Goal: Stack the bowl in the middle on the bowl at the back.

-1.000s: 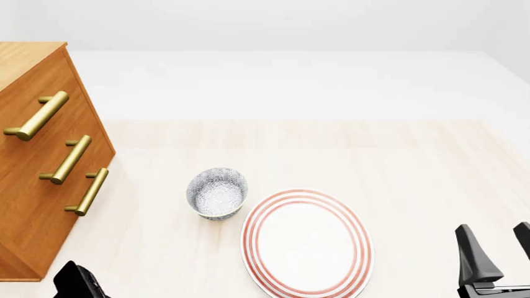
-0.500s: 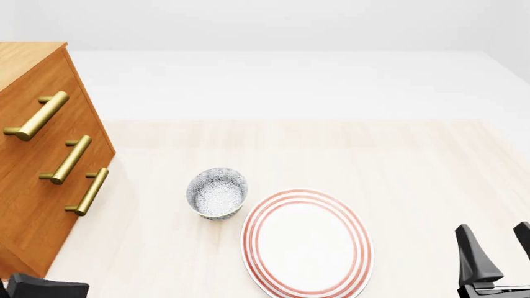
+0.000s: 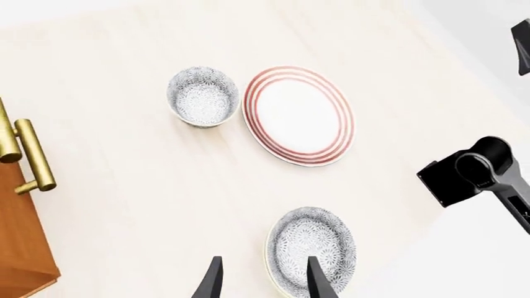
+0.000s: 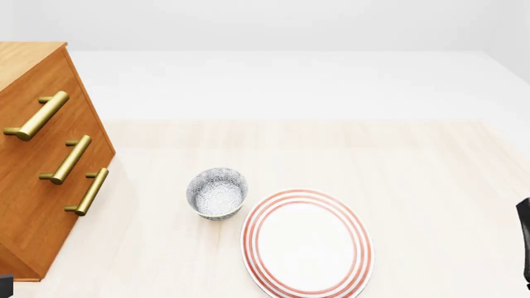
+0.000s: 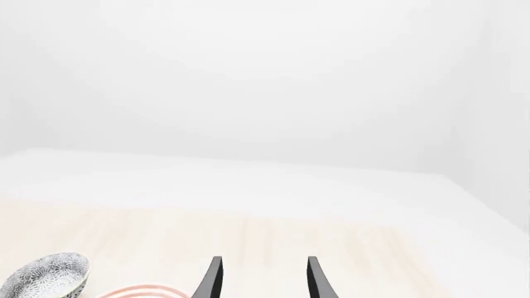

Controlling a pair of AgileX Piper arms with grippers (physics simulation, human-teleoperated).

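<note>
Left gripper (image 3: 262, 279) (fingers apart) hangs over the nearer speckled bowl (image 3: 312, 249), apparently untouched.

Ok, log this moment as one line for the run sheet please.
phase: approach | left gripper: open, above near speckled bowl | right gripper: open, empty | back speckled bowl: beside plate | stack: not done

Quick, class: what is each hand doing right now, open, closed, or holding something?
Left hand: open, holding nothing, above a speckled bowl.
Right hand: open, holding nothing.
</note>
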